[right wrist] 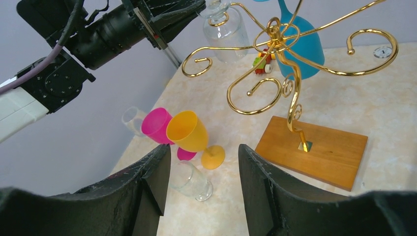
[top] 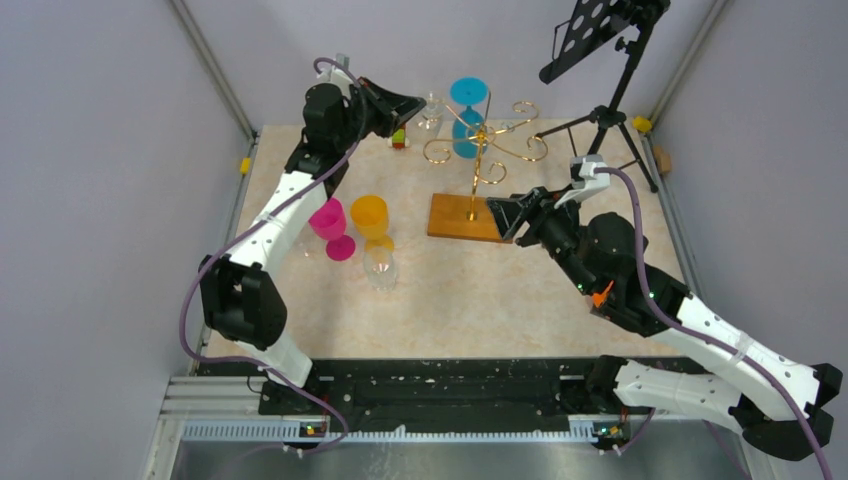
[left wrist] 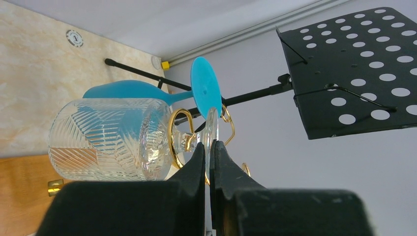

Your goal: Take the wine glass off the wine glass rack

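The gold wire wine glass rack stands on its wooden base at mid-table. A clear cut-glass wine glass hangs upside down from a rear-left scroll arm, and also shows in the top view. My left gripper is shut on the thin edge of its foot. A blue wine glass hangs just behind it. My right gripper is open and empty, hovering beside the wooden base, right of it in the top view.
A pink goblet, an orange goblet and a clear glass stand left of the rack. A black tripod music stand rises at the back right. A small toy lies near the back wall.
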`<state>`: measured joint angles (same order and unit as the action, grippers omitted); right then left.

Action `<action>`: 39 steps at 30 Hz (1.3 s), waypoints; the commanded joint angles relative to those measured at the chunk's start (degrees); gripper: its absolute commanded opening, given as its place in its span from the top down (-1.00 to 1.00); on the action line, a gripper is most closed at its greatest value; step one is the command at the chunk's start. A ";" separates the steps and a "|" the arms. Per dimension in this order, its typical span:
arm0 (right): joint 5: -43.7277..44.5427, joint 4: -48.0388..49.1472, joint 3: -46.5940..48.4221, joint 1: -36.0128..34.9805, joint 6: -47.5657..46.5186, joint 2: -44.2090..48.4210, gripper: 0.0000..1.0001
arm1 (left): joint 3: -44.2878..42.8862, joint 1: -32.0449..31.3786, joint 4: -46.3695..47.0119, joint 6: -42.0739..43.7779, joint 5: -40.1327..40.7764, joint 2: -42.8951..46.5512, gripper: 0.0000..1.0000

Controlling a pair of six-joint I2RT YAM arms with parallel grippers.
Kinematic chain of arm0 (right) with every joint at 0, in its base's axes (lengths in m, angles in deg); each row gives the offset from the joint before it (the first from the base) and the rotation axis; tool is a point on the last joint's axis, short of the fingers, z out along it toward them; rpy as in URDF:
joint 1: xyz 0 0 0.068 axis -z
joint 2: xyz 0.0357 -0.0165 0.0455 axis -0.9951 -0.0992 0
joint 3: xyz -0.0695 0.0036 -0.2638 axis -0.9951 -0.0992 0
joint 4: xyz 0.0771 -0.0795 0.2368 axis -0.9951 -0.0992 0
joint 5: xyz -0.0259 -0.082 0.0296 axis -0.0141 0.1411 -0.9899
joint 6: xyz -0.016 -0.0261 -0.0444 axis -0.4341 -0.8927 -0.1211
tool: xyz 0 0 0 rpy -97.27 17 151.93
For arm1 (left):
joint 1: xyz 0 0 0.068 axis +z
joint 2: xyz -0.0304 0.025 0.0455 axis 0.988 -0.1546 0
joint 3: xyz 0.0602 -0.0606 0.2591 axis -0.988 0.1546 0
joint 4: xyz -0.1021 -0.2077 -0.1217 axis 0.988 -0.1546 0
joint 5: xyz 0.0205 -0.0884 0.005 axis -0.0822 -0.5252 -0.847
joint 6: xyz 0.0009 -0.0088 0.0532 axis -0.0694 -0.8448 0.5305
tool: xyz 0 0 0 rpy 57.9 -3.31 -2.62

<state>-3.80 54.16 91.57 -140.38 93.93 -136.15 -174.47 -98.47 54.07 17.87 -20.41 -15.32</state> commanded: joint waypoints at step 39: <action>-0.69 1.28 0.27 0.26 0.74 0.03 -0.11 | -0.14 -8.24 1.57 -3.32 34.55 5.08 1.00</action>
<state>-4.47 54.44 91.57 -140.38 94.32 -136.95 -174.23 -105.49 52.21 14.74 6.47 -15.27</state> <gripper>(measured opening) 0.554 0.024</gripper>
